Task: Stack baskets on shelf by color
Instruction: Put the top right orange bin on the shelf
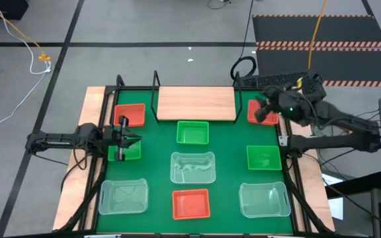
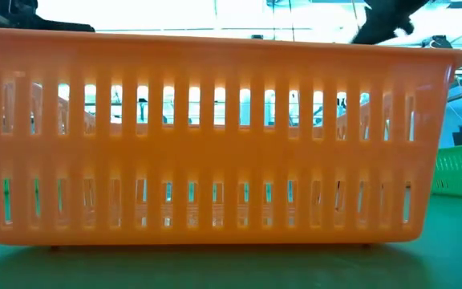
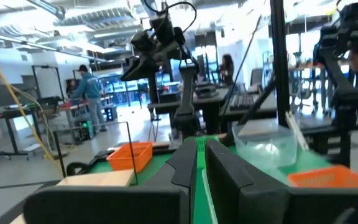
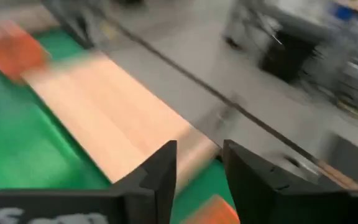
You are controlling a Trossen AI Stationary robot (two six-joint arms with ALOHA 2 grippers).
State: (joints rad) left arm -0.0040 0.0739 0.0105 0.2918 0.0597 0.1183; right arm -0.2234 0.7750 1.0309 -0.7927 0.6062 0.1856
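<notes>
Green mat [image 1: 230, 158] covers the desk [image 1: 94, 99], baskets spread over it; the wooden shelf [image 1: 196, 104] at the back stands bare, grey floor beyond. The right pincer [image 1: 264, 111] hovers over a red basket [image 1: 256, 106] beside the shelf, fingers apart, gripping nothing. The left pincer [image 1: 126, 135], nearly together, hovers over a green basket [image 1: 129, 151].

shelf [image 1: 196, 103] top bare (wire frame edges), mat crowded
</notes>
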